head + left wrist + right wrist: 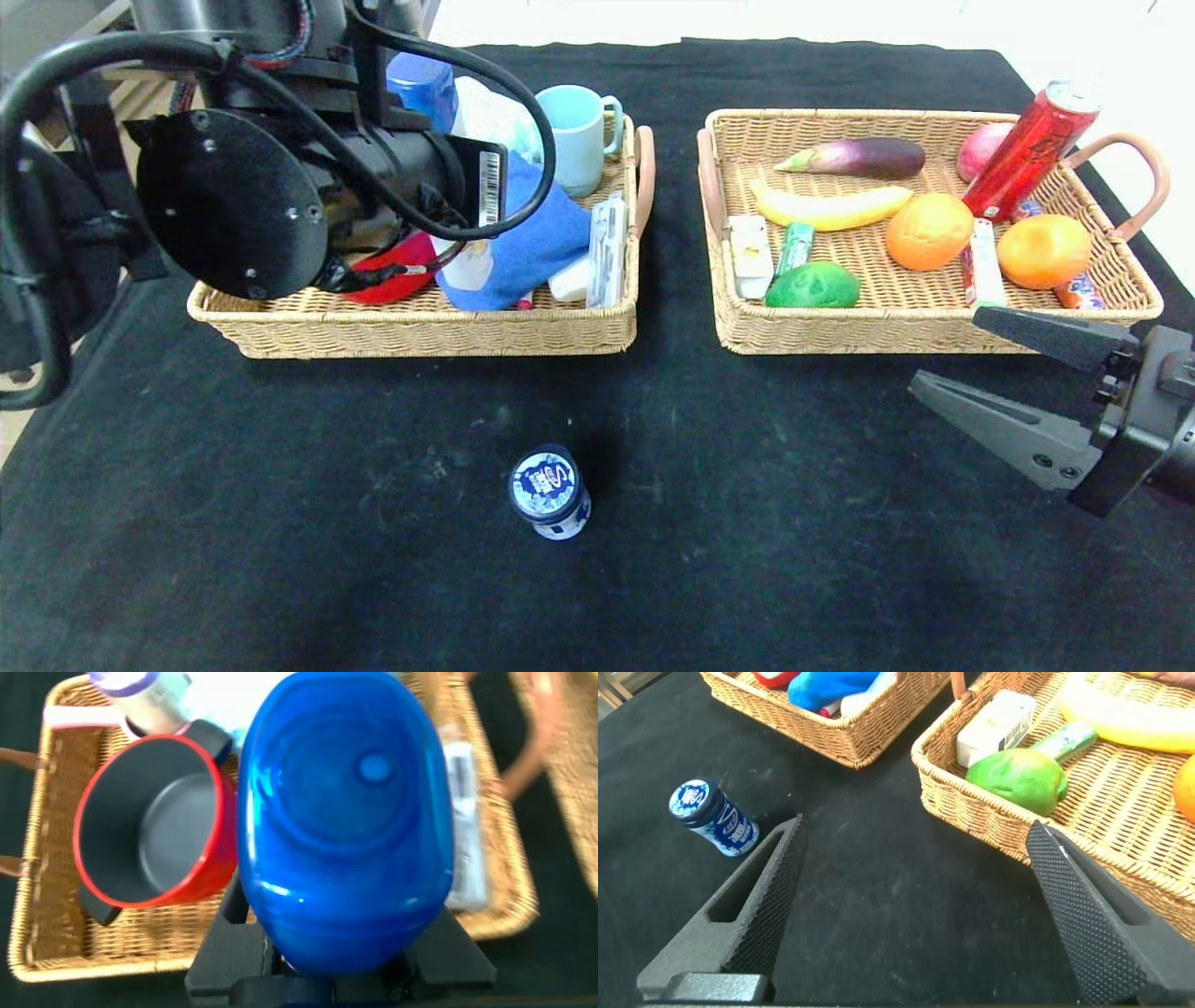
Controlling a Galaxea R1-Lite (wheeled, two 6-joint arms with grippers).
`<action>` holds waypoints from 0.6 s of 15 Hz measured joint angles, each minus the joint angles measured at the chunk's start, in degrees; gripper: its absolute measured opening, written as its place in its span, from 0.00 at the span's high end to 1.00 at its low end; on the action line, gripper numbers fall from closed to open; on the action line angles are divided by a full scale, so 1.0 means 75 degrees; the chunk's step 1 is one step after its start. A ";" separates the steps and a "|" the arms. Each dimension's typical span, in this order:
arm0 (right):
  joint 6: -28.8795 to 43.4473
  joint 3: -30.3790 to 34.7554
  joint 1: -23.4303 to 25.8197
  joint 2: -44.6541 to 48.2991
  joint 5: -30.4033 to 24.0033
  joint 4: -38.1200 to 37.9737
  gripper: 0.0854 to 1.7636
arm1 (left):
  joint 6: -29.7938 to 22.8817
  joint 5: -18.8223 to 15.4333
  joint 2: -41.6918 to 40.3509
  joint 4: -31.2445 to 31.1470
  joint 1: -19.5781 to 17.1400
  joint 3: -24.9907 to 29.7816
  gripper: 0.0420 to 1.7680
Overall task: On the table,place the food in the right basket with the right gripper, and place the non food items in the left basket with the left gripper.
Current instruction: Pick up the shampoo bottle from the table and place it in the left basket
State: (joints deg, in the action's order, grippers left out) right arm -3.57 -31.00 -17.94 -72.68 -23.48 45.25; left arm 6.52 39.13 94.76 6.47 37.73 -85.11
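My left gripper (341, 952) hangs over the left basket (420, 329) and is shut on a blue bottle (346, 821), also seen in the head view (523, 245). The red pot (149, 826) lies in that basket beside it. The small blue-and-white tub (549, 490) stands alone on the black table (280, 523) at front centre. My right gripper (945, 349) is open and empty, just in front of the right basket (887, 329), with the tub (715, 819) off beyond one finger. The banana (831, 207), orange (929, 231) and green gum pack (795, 247) lie in the right basket.
The left basket also holds a light blue mug (579, 140), a blue-capped bottle (422, 89) and small boxes. The right basket also holds an eggplant (859, 157), a red can (1027, 149), a green fruit (814, 286) and a second orange (1044, 250).
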 joint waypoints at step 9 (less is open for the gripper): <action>0.0010 -0.0037 0.0029 -0.0008 0.0008 0.0000 0.03 | 0.0125 0.0471 0.1159 -0.0681 -0.0460 -0.1331 0.67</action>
State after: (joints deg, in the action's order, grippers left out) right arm -3.50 -31.28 -17.73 -72.74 -23.42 45.25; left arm 7.46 42.67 103.45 1.37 34.28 -95.10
